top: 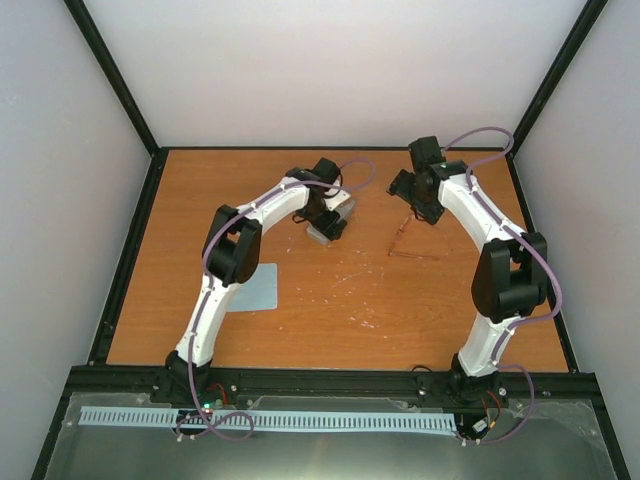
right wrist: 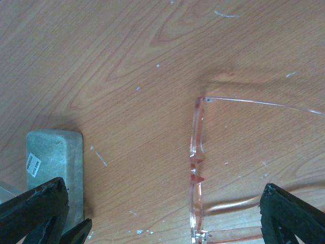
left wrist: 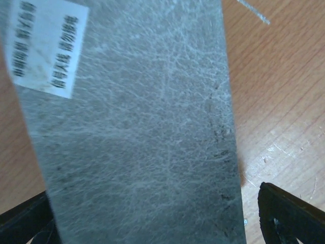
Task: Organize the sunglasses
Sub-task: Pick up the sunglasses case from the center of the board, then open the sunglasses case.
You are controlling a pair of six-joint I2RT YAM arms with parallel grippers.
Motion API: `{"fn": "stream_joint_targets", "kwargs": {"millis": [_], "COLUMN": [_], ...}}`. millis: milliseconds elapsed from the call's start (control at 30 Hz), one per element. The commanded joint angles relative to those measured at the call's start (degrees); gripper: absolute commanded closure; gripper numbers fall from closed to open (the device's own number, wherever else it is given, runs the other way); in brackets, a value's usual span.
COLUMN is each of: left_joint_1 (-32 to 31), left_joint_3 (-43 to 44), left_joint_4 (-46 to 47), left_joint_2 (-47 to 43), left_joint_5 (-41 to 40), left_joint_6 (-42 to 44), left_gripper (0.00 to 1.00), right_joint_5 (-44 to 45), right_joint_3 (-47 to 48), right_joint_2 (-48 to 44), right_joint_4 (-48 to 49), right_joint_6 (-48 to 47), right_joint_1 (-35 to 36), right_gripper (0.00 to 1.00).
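**Jaws wide, nothing held**

Right gripper (right wrist: 162, 216) hangs spread above the table (right wrist: 101, 61); the sunglasses (right wrist: 195, 168) lie unfolded below its fingers. Left gripper (left wrist: 152, 223) gapes astride the box (left wrist: 132, 132), one finger clear of it

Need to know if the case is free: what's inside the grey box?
Of the grey box only the outside and its white label show; the interior is covered. The sunglasses lie on the table, apart from it.
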Motion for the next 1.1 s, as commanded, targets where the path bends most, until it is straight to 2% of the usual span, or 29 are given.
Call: {"fn": "stream_joint_targets", "kwargs": {"millis": [0, 67, 133, 200, 233, 300, 367, 400, 467, 500, 567, 600, 700, 800, 867, 1067], "left_joint_1": [-1.1, -1.11, -1.11, -1.1, -1.06, -0.54, 0.93, 2.01, 5.42, 6.99, 9.9, 11.05, 12.76, 12.78, 12.78, 12.7], "left_joint_3": [2.02, 1.37, 0.67, 0.74, 1.37, 2.52, 2.83, 2.75, 2.55, 2.53, 2.57, 2.8, 3.77, 5.6, 5.22, 2.63], "left_joint_4": [-2.23, -2.26, -2.24, -2.61, -3.11, -3.44, -2.29, -1.46, 0.24, 0.97, 1.92, 1.81, -1.15, -8.3, -10.56, -6.74], "left_joint_2": [1.73, 1.75, 1.21, 0.27, -0.13, -2.02, -4.97, -7.17, -9.62, -10.99, -11.82, -11.67, -10.05, -7.87, -7.22, -9.03], "left_joint_5": [-0.49, -1.38, -1.77, -1.67, -0.79, 3.61, 12.72, 18.6, 33.44, 40.18, 52.71, 58.58, 72.6, 81.21, 85.62, 89.35], "left_joint_6": [-1.02, -0.94, -0.37, -0.05, 0.43, 2.07, 4.01, 4.93, 5.76, 5.71, 5.36, 5.21, 6.35, 12.06, 13.72, 10.89], "left_gripper": [0.06, 0.24, 0.44, 0.54, 0.56, 0.58, 0.59, 0.58, 0.57, 0.56, 0.56, 0.55, 0.55, 0.56, 0.56, 0.56], "right_joint_5": [-0.01, 0.02, -0.15, -0.7, -1.71, -5.85, -12.58, -17.87, -22.93, -27.48, -36.38, -42.0, -54.18, -60.15, -60.85, -61.88], "right_joint_3": [-2.06, -2.64, -3.46, -5.69, -7.15, -10.54, -14.46, -16.67, -22.03, -25.21, -31.05, -34.65, -40.91, -45.69, -45.58, -32.59], "right_joint_2": [-2.5, -2.8, -3.52, -5.53, -6.7, -9.39, -12.65, -14.35, -18.51, -20.84, -24.28, -25.55, -25.73, -23.79, -22.19, -14.61], "right_joint_4": [1.87, 2.12, 3.18, 6.75, 9.18, 15.08, 21.26, 24.35, 29.84, 33.35, 40.68, 45.07, 59.64, 81.59, 88.19, 81.61], "right_joint_6": [-1.3, -2.1, -3.28, -5.88, -7.55, -12.55, -18.75, -21.29, -23.24, -23.64, -21.56, -19.63, -11.98, 0.6, 5.8, 0.28], "right_joint_1": [-1.56, -1.79, -1.76, -1.84, -1.95, -2.57, -3.51, -4.15, -5.77, -7.01, -10.15, -11.66, -12.98, -12.55, -11.21, -4.04], "right_gripper": [0.0, 0.03, 0.14, 0.29, 0.3, 0.23, 0.14, 0.17, 0.35, 0.35, 0.08, 0.02, 0.0, 0.0, 0.0, 0.0]}}
